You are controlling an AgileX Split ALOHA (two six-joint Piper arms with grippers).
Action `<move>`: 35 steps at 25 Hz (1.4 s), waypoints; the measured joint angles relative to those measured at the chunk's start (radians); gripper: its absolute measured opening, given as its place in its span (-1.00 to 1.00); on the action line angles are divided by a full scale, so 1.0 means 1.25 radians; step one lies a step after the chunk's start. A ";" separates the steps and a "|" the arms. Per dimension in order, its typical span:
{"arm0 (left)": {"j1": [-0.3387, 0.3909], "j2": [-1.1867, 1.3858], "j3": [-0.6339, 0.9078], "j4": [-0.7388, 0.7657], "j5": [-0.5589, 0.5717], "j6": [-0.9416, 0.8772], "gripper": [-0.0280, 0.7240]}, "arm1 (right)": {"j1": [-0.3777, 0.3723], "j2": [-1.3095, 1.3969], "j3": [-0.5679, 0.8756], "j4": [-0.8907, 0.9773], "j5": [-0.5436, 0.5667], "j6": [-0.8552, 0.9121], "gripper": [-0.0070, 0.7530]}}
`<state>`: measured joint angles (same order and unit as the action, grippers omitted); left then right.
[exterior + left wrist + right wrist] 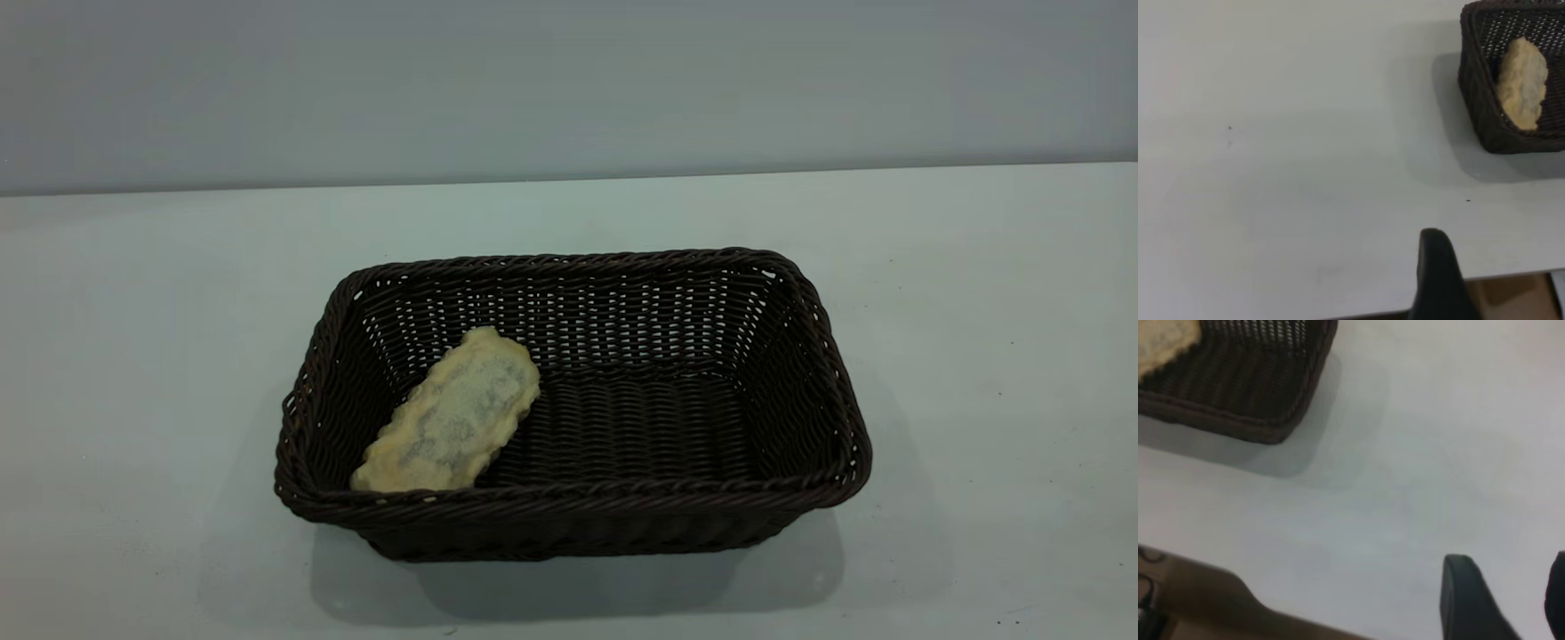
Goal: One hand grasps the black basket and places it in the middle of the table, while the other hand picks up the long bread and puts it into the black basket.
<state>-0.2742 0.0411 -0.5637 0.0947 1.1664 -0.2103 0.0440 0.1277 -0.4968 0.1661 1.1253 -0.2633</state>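
The black basket (622, 516) stands in the middle of the white table (978, 356). The long bread (453, 413) lies inside it at its left end, pale mottled underside up, leaning on the left wall. Neither gripper shows in the exterior view. In the left wrist view my left gripper (1441, 280) is over the table's edge, well apart from the basket (1481, 107) and the bread (1523, 83). In the right wrist view my right gripper (1505, 600) is open and empty above bare table, away from the basket's corner (1271, 407).
The table's edge, with brown floor beyond it, shows in the left wrist view (1511, 293) and in the right wrist view (1205, 600). A grey wall (569, 89) rises behind the table.
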 joint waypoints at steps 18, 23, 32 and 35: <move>0.000 -0.004 0.062 -0.009 -0.021 0.121 0.36 | 0.012 0.000 0.003 -0.082 0.023 0.063 -0.38; 0.000 -0.004 0.062 -0.047 -0.023 0.162 0.36 | 0.012 0.000 0.003 -0.082 0.024 0.063 -0.38; 0.000 -0.004 0.062 -0.052 -0.023 0.168 0.36 | 0.012 0.000 0.003 -0.083 0.024 0.065 -0.36; 0.000 -0.004 0.062 -0.052 -0.023 0.168 0.36 | 0.012 0.000 0.003 -0.083 0.024 0.065 -0.36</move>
<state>-0.2742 0.0365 -0.4865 0.0299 1.1374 0.0000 0.0596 0.1277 -0.4926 0.0627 1.1549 -0.1827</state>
